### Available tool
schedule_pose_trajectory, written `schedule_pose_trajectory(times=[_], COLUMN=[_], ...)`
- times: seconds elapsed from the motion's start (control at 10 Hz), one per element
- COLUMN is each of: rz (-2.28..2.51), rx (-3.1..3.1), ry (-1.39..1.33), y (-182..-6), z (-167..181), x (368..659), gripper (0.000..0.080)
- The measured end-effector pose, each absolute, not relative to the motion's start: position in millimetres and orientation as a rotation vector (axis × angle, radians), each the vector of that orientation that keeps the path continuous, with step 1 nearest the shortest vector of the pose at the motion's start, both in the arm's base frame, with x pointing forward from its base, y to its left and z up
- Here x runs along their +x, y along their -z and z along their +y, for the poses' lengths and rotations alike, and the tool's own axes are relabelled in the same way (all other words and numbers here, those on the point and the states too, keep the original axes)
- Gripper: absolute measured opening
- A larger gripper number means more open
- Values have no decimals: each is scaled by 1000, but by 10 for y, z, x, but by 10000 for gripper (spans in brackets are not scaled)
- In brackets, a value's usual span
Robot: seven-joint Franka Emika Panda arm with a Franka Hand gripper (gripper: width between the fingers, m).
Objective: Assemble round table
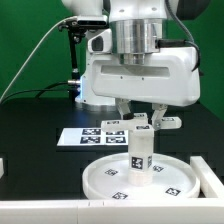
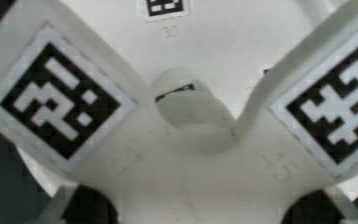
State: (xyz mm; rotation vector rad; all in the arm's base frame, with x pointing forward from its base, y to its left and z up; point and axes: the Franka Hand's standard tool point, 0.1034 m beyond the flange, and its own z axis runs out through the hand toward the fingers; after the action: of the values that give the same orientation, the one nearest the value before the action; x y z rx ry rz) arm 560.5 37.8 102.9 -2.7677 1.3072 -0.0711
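The large round disc (image 1: 105,180) lies flat on the black table. The short cylinder leg (image 1: 140,152) stands upright in its middle. The cross-shaped foot (image 1: 145,124) sits on top of the leg. My gripper (image 1: 140,112) hangs straight above, its two fingers closed on the foot. In the wrist view the foot (image 2: 194,150) fills the picture, with two tagged arms and the leg showing between them. My gripper (image 2: 197,208) shows only as fingertips (image 2: 48,200) at the picture's corners, with the foot held between them. The jaws look closed on the foot.
The marker board (image 1: 90,136) lies behind the disc. A white rail (image 1: 60,210) runs along the front edge and a white block (image 1: 210,178) stands at the exterior view's right. A green backdrop and the arm's base are behind.
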Motion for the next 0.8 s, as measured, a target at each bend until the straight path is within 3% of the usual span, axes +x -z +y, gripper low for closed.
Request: schedule_pose_trajectory(times=[0.3, 0.4, 0.5, 0.8], rz=[1220, 1131, 945, 388], rx=[-2813, -2848, -2912, -3037], ry=[71, 71, 88, 139], y=[-1031, -1067, -1132, -1280], z=[386, 400, 391, 396], x=[5605, 5624, 5651, 5669], gripper=[444, 589, 639, 647])
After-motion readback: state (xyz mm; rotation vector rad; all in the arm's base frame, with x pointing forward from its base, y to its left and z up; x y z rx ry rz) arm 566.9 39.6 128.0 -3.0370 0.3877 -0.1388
